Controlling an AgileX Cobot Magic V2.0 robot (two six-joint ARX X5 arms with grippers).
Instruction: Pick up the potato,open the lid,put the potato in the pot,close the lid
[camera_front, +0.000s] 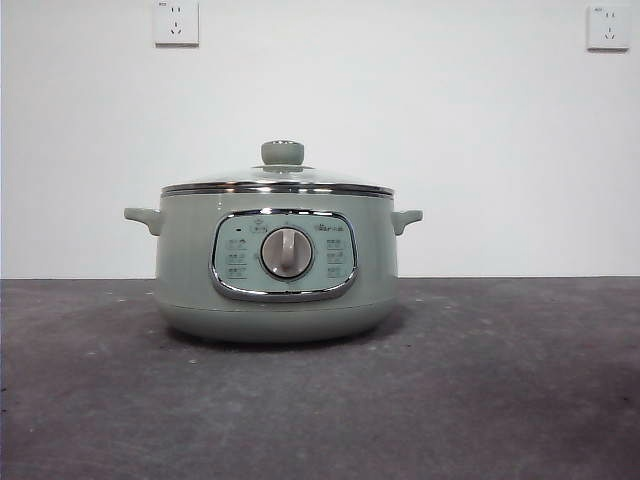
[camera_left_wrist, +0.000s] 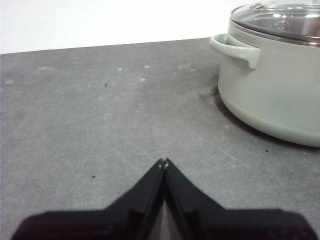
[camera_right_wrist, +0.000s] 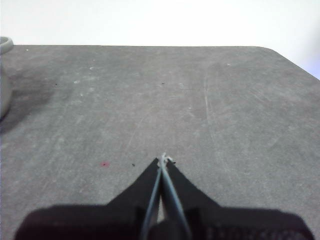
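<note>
The sage-green pot (camera_front: 275, 265) stands in the middle of the dark table, with its control panel and silver dial facing the front view. The glass lid (camera_front: 278, 180) with its green knob sits shut on the pot. The pot (camera_left_wrist: 272, 95) and lid (camera_left_wrist: 277, 20) also show in the left wrist view. A sliver of the pot (camera_right_wrist: 4, 75) shows in the right wrist view. My left gripper (camera_left_wrist: 163, 162) is shut and empty above bare table beside the pot. My right gripper (camera_right_wrist: 163, 160) is shut and empty on the pot's other side. The potato is out of view.
The dark grey table (camera_front: 500, 380) runs to a white wall with two sockets (camera_front: 176, 22). The table's far rounded corner (camera_right_wrist: 272, 50) shows in the right wrist view.
</note>
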